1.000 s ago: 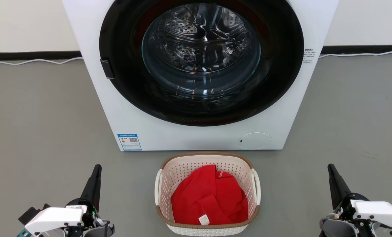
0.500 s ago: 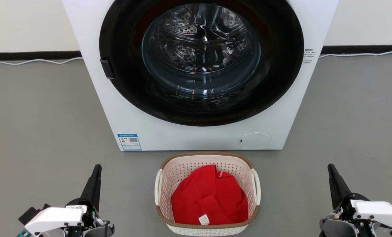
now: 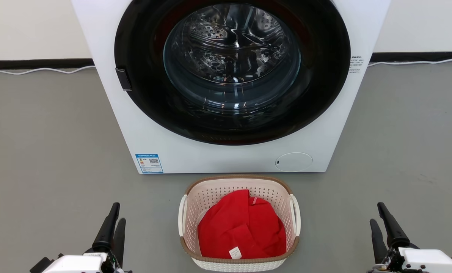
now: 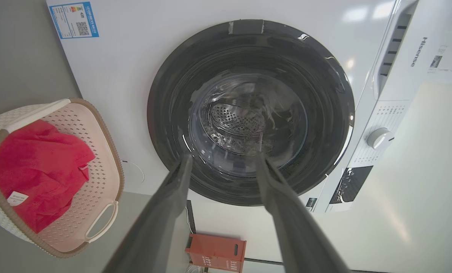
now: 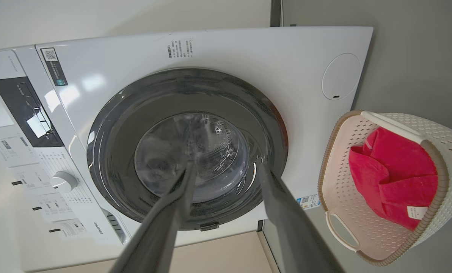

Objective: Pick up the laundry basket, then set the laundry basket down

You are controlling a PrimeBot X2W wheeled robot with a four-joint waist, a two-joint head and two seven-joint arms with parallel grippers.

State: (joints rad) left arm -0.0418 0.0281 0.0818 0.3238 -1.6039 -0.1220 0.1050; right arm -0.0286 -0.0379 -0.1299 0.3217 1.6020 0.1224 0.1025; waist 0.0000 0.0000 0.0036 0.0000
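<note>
One small cream-white perforated plastic laundry basket point(image 3: 226, 191), rounded-rectangular, with a brown woven-look rim and white side handles. It stands on the grey floor point(image 3: 51, 151) just in front of the white front-loading washing machine point(image 3: 218, 161), between the two grippers and well apart from each. Contents: one crumpled red cloth point(image 3: 245, 227) with a white label. Left gripper point(image 3: 118, 214): low at the basket's left, dark fingers parted, holding nothing. Right gripper point(image 3: 376, 213): low at the basket's right, fingers likewise parted, empty. Machine's round dark-ringed glass door point(image 3: 231, 57) faces the basket.

The left gripper point(image 3: 118, 214) and right gripper point(image 3: 376, 213) point forward, fingers parted.
</note>
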